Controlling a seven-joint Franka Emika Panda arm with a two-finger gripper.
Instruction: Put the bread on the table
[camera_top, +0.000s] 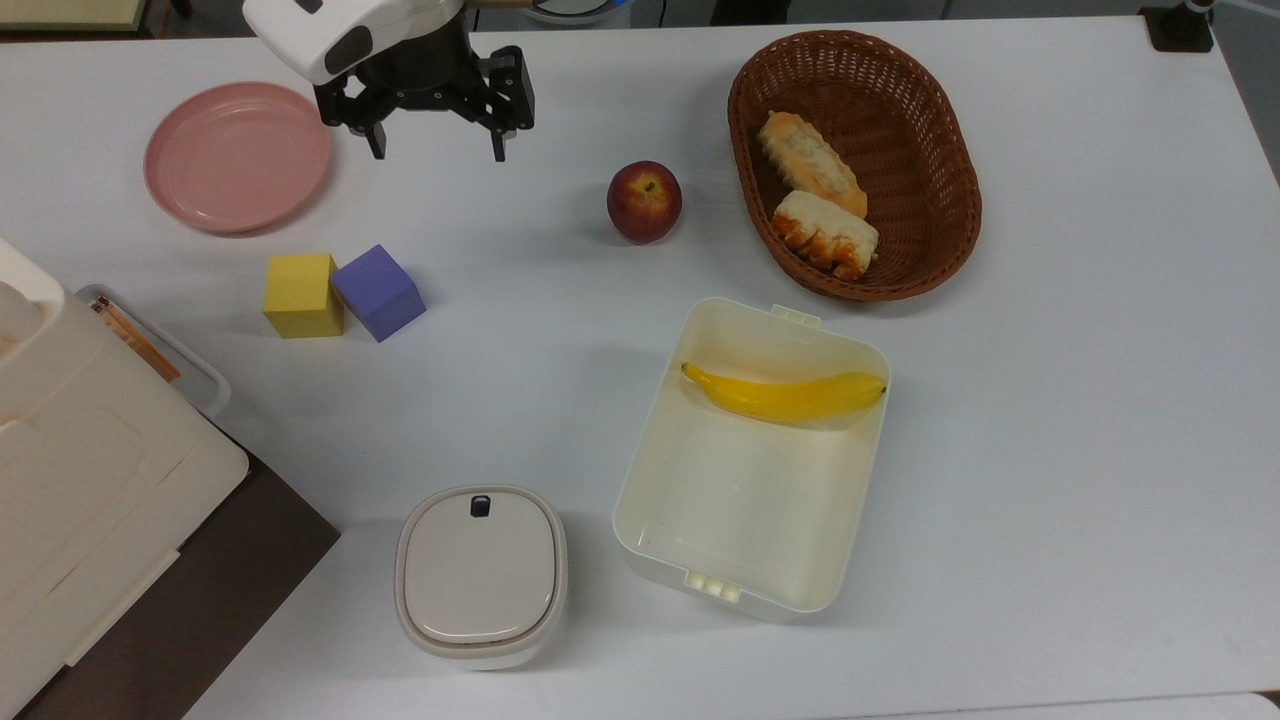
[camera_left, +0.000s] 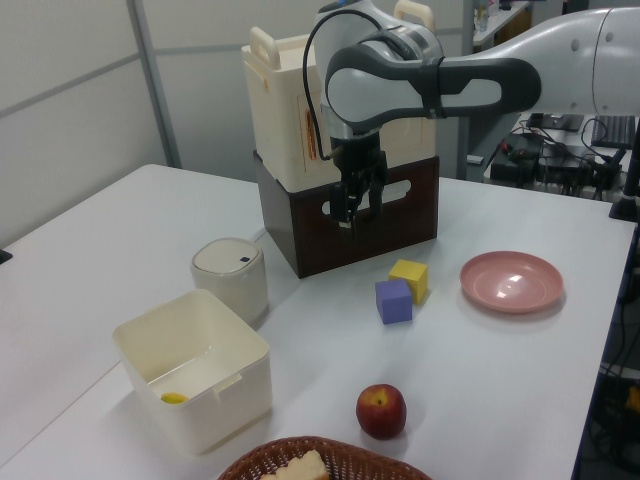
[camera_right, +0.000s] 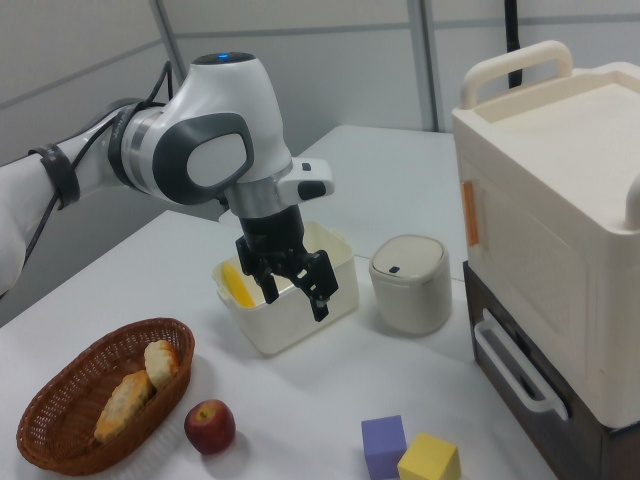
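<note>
The bread (camera_top: 825, 235) is a short stubby piece with a whitish top and an orange-brown ridged edge. It lies in the brown wicker basket (camera_top: 972, 190) beside a longer golden loaf (camera_top: 810, 163); in the right view the bread (camera_right: 160, 362) sits at the basket's (camera_right: 40, 455) inner end. My gripper (camera_top: 438, 152) hangs open and empty above the white table (camera_top: 1080, 400), far to the top view's left of the basket, near the pink plate. The right view shows the gripper (camera_right: 294, 303) in front of the cream box, and the left view shows the gripper (camera_left: 350, 213) before the brown crate.
A red apple (camera_top: 644, 201) stands between gripper and basket. A pink plate (camera_top: 237, 156), a yellow cube (camera_top: 301, 295) and a purple cube (camera_top: 379, 292) lie at the top view's left. An open cream box (camera_top: 740, 500) holds a banana (camera_top: 785, 395). A lidded white container (camera_top: 480, 575) and a cream case (camera_top: 80, 480) stand nearby.
</note>
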